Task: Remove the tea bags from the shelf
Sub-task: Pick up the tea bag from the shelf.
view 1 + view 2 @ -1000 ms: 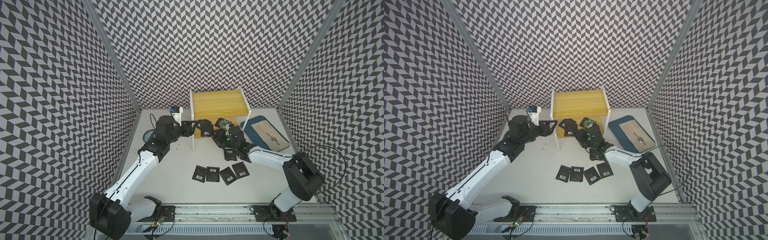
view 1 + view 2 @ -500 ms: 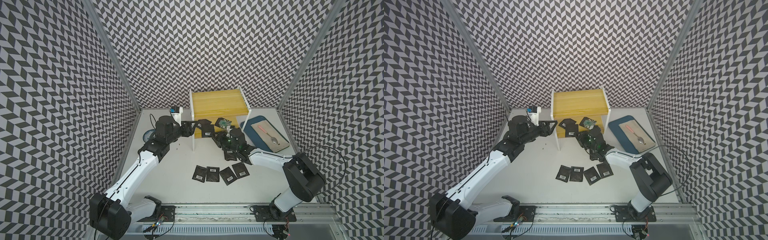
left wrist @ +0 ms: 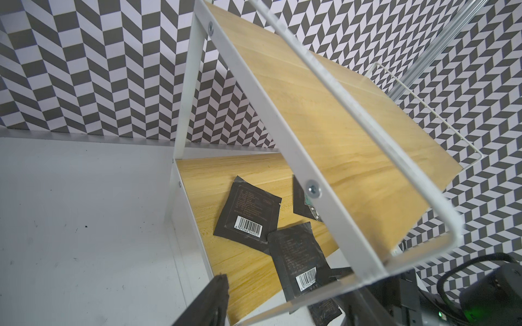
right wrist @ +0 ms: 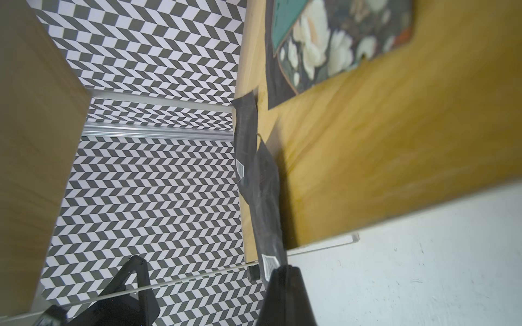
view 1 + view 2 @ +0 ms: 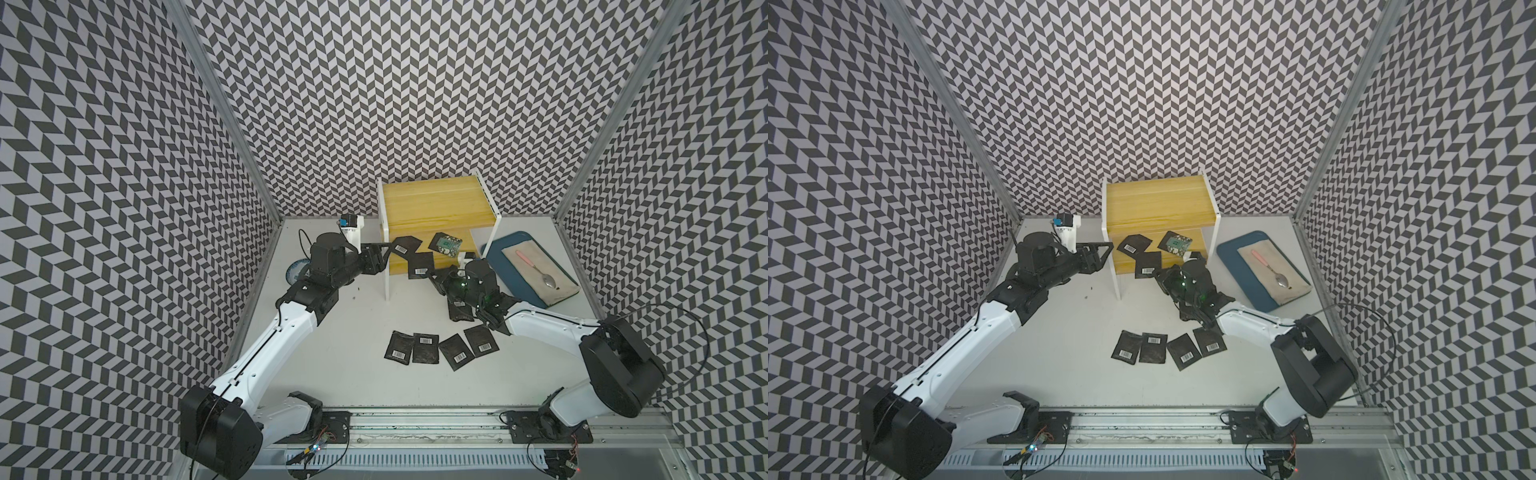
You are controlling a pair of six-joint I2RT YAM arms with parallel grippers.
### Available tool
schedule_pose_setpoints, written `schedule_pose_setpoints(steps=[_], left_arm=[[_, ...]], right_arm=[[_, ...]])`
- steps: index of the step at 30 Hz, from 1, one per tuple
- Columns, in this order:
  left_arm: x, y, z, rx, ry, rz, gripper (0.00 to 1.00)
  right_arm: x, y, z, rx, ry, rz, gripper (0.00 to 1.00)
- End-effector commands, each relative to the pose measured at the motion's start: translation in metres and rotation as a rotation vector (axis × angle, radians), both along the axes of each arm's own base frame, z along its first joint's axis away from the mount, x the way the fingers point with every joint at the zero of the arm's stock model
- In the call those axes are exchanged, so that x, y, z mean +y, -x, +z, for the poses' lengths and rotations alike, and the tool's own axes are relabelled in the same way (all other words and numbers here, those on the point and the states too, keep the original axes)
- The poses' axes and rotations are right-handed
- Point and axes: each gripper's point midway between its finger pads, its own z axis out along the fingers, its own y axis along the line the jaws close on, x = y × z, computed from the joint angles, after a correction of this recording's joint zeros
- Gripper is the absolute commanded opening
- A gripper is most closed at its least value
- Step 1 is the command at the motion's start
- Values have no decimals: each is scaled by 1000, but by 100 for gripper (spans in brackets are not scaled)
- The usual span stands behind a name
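While my right claw [image 5: 436, 276] is clenched on the flat black barcode tea bag [image 5: 420, 264] hanging off the low board of the yellow wooden shelf [image 5: 432, 203], I should pull slowly toward me and not drag the black bag [image 5: 404, 245] behind it.

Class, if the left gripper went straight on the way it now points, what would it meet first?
Probably the black tea bag on the lower board of the shelf. Depth is unclear: the left gripper sits close beside the white frame leg.
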Motion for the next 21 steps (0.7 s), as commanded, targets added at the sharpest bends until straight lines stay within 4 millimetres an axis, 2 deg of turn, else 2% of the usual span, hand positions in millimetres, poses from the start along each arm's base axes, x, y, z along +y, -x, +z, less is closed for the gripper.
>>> schedule_pose_setpoints(steps=[1, 14, 21], left_arm=[[4, 1, 9, -36, 12, 8, 66], [6, 8, 13, -40, 19, 3, 66], [10, 18, 15, -34, 26, 1, 67]], right_arm=[[-7, 7, 2, -21, 19, -2, 1], [-26, 42, 28, -94, 37, 29, 0], [-38, 69, 24, -88, 32, 46, 0]])
